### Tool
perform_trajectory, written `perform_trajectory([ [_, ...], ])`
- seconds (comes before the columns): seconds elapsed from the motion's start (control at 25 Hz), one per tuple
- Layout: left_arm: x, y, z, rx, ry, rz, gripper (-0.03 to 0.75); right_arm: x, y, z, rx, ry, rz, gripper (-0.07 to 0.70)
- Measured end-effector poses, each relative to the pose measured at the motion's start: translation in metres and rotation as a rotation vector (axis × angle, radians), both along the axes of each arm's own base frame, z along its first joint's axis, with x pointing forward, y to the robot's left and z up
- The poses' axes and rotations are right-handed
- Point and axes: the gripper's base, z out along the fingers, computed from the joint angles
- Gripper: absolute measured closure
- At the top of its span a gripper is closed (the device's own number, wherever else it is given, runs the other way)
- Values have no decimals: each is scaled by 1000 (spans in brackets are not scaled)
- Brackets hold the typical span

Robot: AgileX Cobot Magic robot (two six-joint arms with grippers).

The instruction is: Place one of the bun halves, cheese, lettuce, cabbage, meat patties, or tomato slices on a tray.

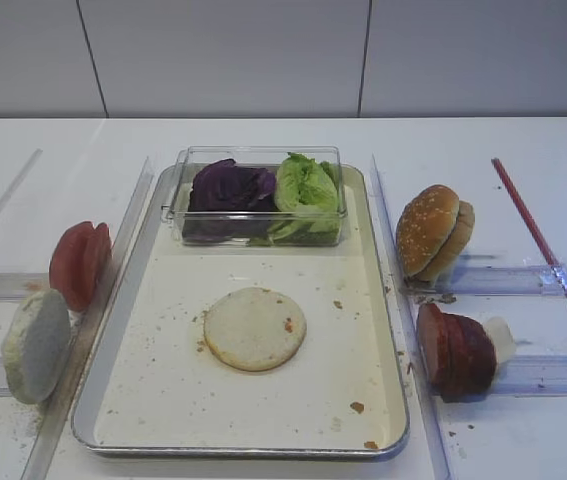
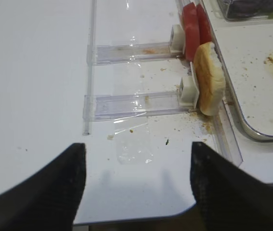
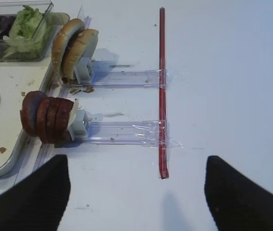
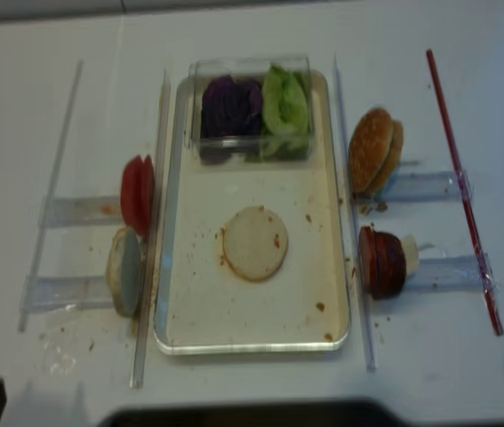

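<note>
One pale bun half (image 1: pixel 254 328) lies flat in the middle of the silver tray (image 1: pixel 243 449). A second bun half (image 1: pixel 35 345) stands on edge left of the tray, behind it the tomato slices (image 1: pixel 80 263). Dark meat patties (image 1: pixel 456 350) stand on edge right of the tray. Lettuce (image 1: pixel 305 190) and purple cabbage (image 1: pixel 228 188) fill a clear box. No cheese is in view. My left gripper (image 2: pixel 136 187) hovers open over bare table, near-left of the standing bun half (image 2: pixel 209 79). My right gripper (image 3: pixel 136 192) is open over bare table, near-right of the patties (image 3: pixel 45 118). Both hold nothing.
The clear plastic box (image 1: pixel 259 197) sits at the tray's far end. A sesame-seeded bun (image 1: pixel 433 231) stands right of the tray. Clear plastic rails (image 2: pixel 131 103) hold the stacks on both sides. A red strip (image 3: pixel 162 91) is taped along the right. Crumbs dot the tray floor.
</note>
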Motion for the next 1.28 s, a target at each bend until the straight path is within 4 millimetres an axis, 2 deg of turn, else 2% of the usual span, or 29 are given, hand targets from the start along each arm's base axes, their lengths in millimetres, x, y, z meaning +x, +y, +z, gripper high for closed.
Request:
perform_trajectory([
  [0.4, 0, 0, 0, 5, 1, 2, 287, 0, 0, 0, 0, 0, 0, 59],
  [0.68, 0, 1, 0, 14, 0, 7, 241, 0, 0, 0, 0, 0, 0, 59],
  [1.28, 0, 1, 0, 15, 0, 8, 242, 0, 0, 0, 0, 0, 0, 59],
])
